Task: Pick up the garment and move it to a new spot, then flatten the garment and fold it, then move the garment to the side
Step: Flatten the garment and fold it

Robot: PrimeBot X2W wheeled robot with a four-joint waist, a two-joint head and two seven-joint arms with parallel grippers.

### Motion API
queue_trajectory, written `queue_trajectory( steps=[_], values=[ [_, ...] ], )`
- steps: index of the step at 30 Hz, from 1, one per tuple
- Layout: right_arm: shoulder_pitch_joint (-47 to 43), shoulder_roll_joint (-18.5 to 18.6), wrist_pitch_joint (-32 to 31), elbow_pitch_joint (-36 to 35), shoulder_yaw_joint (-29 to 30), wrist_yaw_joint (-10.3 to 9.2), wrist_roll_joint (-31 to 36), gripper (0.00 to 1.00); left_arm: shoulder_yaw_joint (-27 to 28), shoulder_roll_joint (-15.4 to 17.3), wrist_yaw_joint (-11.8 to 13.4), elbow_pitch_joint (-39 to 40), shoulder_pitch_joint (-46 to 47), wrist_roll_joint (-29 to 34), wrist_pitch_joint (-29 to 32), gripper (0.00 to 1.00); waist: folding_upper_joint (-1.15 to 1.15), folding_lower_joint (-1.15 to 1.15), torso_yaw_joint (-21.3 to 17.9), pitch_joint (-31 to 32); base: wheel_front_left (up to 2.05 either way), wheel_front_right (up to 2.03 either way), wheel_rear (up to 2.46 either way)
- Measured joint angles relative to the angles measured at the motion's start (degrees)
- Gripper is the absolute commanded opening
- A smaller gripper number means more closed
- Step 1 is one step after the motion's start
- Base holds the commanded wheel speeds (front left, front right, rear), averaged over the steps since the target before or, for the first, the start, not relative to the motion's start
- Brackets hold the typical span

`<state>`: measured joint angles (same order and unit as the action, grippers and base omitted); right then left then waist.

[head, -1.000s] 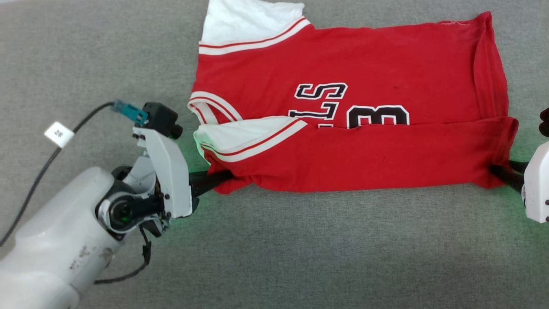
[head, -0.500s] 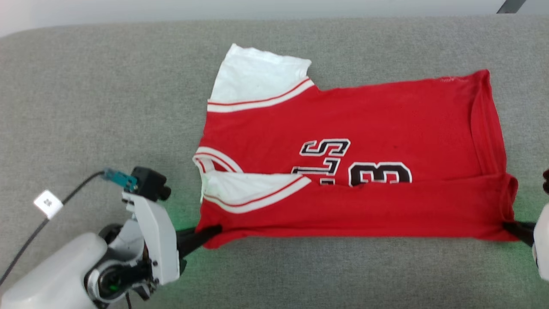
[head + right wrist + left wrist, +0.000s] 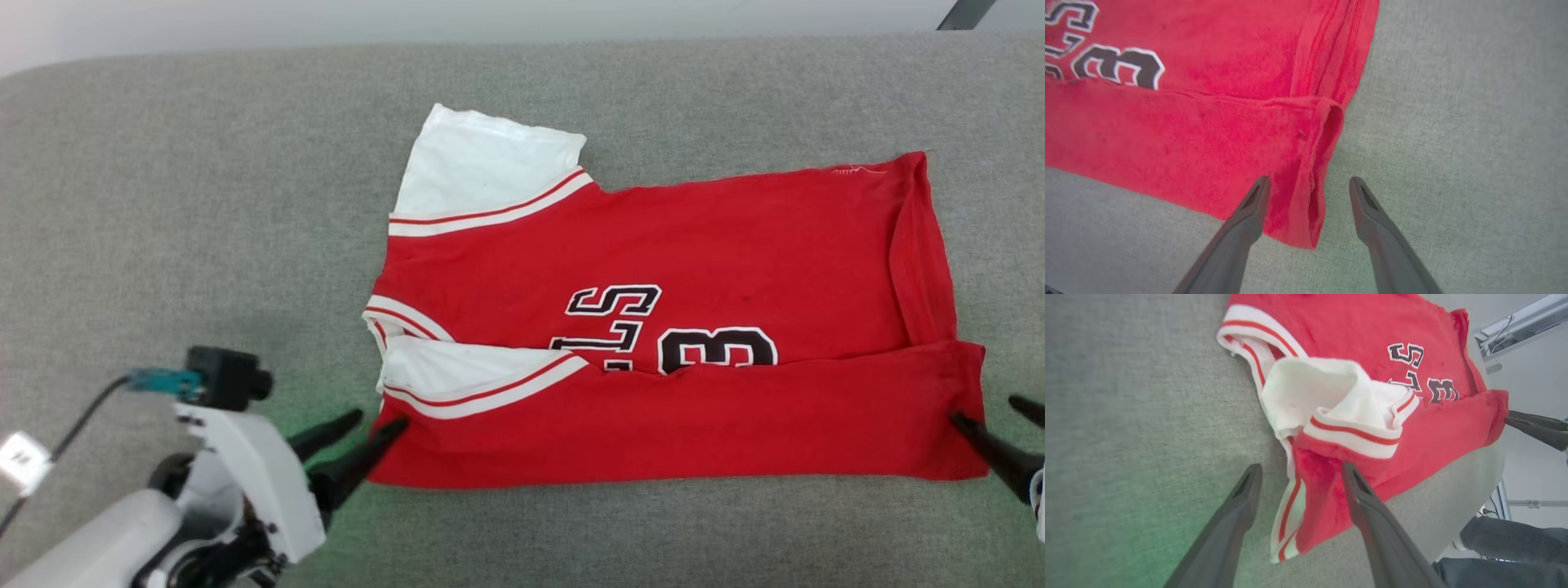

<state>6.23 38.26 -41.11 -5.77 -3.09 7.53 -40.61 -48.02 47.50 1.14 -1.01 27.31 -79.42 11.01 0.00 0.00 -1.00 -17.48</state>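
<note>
Loosely folded, the soft red garment (image 3: 669, 245) lies on coarse grey cloth (image 3: 204, 204).

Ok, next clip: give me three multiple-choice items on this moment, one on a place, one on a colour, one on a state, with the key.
1. Which edge of the garment is folded over onto it?
A. the edge nearest the robot
B. the far edge
C. no edge

2. What colour are its sleeves?
A. black
B. white
C. blue

3. How do the left claw and the right claw stand?
A. both shut on cloth
B. left shut, right open
C. both open

Key:
1 A, a red strip lies over the near part of the lettering.
2 B, both sleeves are white with red-striped trim.
3 C, each claw's jaws stand apart at a near corner of the garment.
</note>
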Motion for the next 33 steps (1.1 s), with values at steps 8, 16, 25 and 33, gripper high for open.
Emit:
queue_trajectory(
  steps=[8, 16, 25, 33],
  values=[
    [2.8, -7.3, 13.7, -3.6, 4.2, 0.0, 7.8, 1.0, 7.2, 3.0, 3.4, 1.4, -1.9, 2.2, -13.5, 1.0, 0.0, 0.0, -0.5, -0.6, 0.0, 0.0, 0.0],
    [11.7, -16.1, 30.4, -1.4, 1.5, 0.0, 11.3, 1.0, 10.1, -0.3, 2.3, -8.6, 11.3, 9.4, -17.9, 1.0, 0.0, 0.0, -2.6, -3.8, 0.0, 0.0, 0.0],
    [14.2, -22.5, 41.8, 0.3, -1.2, 0.0, 13.0, 1.0, 7.8, -3.3, -1.7, -26.9, 33.5, 16.0, -8.2, 1.0, 0.0, 0.0, -8.7, -8.2, 0.0, 0.0, 0.0],
    [11.7, -23.9, 43.3, 0.9, -0.2, 0.0, 11.8, 1.0, 3.5, -5.8, -4.0, -40.7, 43.4, 14.0, 13.4, 1.0, 0.0, 0.0, -14.7, -11.0, 0.0, 0.0, 0.0]
  ],
)
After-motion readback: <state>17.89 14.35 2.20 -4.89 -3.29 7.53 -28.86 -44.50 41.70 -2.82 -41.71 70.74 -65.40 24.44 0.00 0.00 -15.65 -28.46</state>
